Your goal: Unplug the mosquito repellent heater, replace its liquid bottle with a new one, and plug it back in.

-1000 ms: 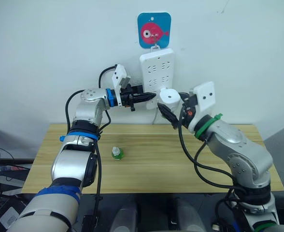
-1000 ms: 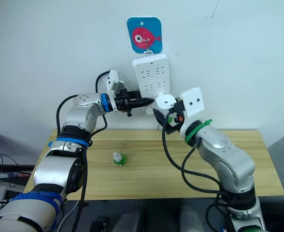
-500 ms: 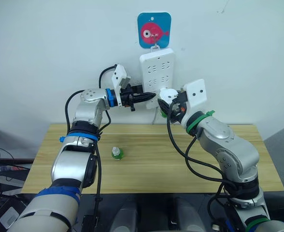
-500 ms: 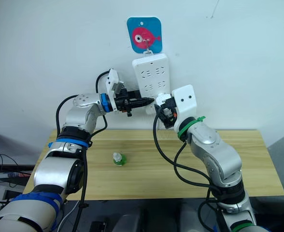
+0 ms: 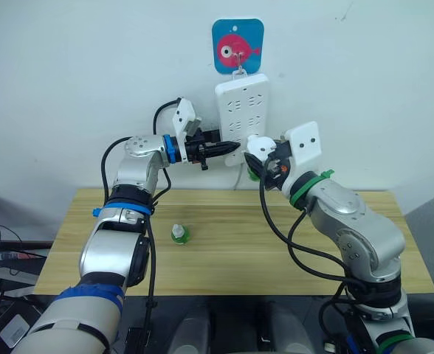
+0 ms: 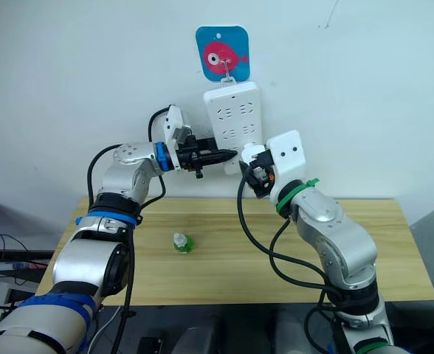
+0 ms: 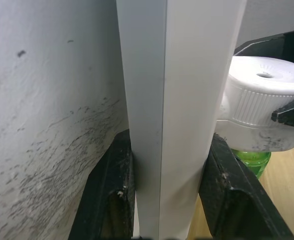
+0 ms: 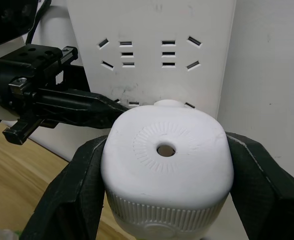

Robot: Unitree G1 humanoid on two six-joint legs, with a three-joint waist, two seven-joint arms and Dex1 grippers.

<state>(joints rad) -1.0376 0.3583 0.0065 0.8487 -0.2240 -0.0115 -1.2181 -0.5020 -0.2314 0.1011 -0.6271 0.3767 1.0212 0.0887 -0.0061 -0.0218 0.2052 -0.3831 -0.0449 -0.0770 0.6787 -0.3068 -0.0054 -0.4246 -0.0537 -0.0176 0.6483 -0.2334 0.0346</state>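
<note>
Two grippers work at the wall strip, heater back near its sockets.
Right gripper (image 8: 167,195) clamps the mosquito repellent heater (image 8: 167,157), drawn slightly off the power strip (image 6: 234,122) since half a second ago; left gripper (image 7: 162,200) pinches the strip's edge. Spare bottle (image 5: 178,234) waits on the wooden table (image 5: 224,258) by a white wall.
</note>
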